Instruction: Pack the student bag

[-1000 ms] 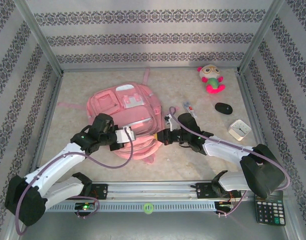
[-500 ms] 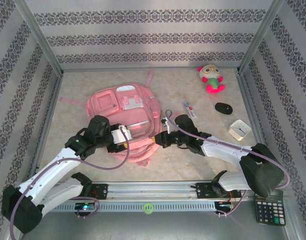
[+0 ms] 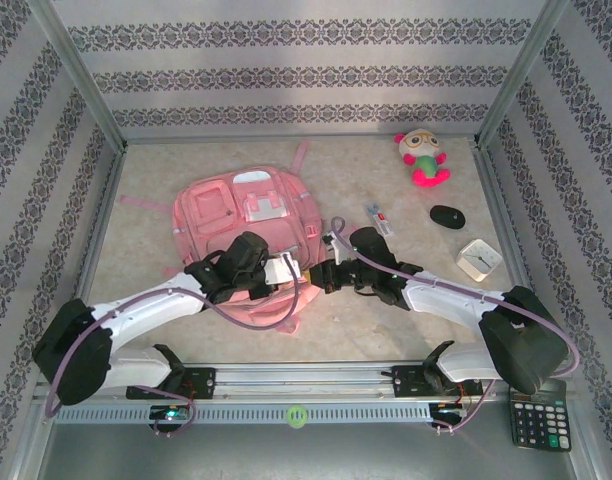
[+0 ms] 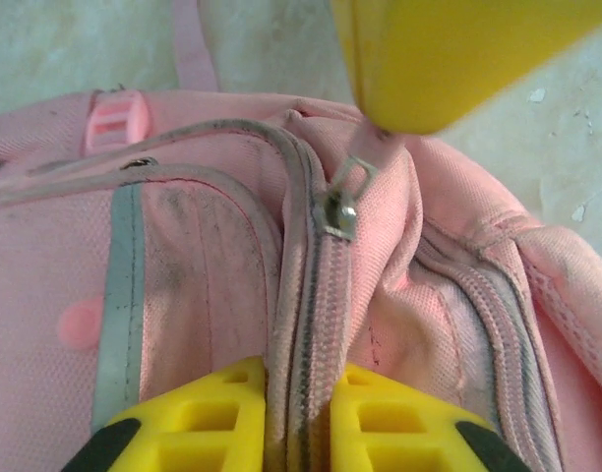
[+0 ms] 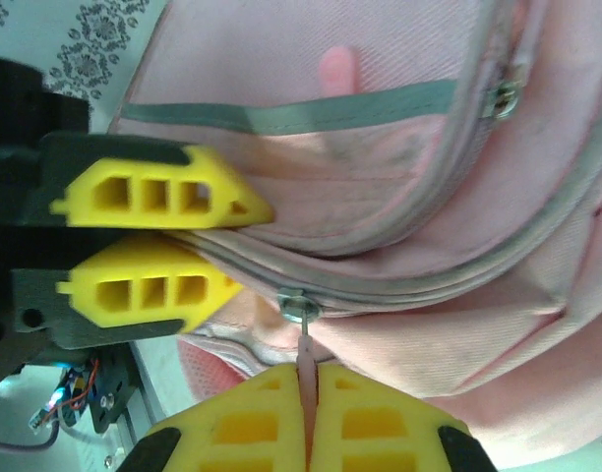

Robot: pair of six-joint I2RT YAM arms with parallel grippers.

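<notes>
The student bag [image 3: 248, 215], a pink backpack, lies flat at the table's middle left. My left gripper [image 3: 294, 270] sits at the bag's near right edge, shut on the zip seam [image 4: 303, 324], which is pinched between its yellow fingers [image 4: 208, 418]. My right gripper [image 3: 318, 277] meets it from the right, shut on the pink zip pull tab [image 5: 307, 362]. The metal slider [image 5: 299, 307] hangs just beyond its fingertips. In the left wrist view the slider [image 4: 338, 211] sits on the closed zip, under the right gripper's yellow finger [image 4: 449, 49].
A plush toy [image 3: 422, 157] lies at the back right. A black mouse [image 3: 447, 216], a small white clock [image 3: 479, 259] and a pen-like item [image 3: 378, 218] are right of the bag. A calculator [image 3: 539, 420] rests off the table's front right. Metal frame posts border the table.
My left arm has swung right across the bag's near edge and clamped onto the zip seam beside the right gripper. The right gripper has barely moved.
</notes>
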